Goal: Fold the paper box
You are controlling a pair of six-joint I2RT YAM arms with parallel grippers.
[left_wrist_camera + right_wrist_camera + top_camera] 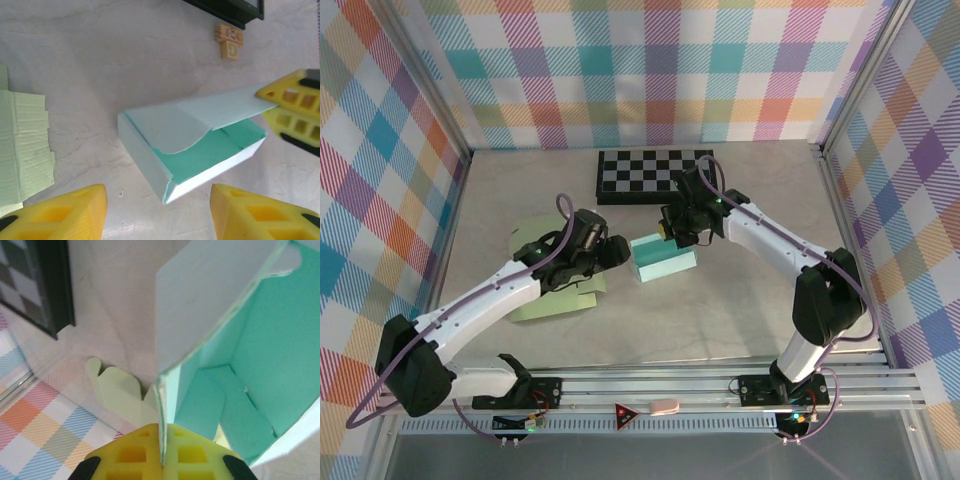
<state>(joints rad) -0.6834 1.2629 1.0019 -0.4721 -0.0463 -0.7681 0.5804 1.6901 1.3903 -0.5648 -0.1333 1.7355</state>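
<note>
The paper box (663,260) is mint outside and teal inside, and it lies on the table's middle with its lid flap raised. My right gripper (161,440) is shut on the edge of that flap (200,305). Its yellow fingers (295,107) pinch the flap's far corner in the left wrist view. My left gripper (157,215) is open just short of the box (190,150), its two pads standing wide on either side of the box's near corner without touching it. From above, the left gripper (620,252) sits at the box's left end and the right gripper (672,235) at its far side.
A chessboard (655,175) lies behind the box. Flat light-green paper box blanks (555,290) lie under the left arm, one edge showing (22,145) in the left wrist view. Small wooden blocks (229,40) sit near the board. Chequered walls enclose the table.
</note>
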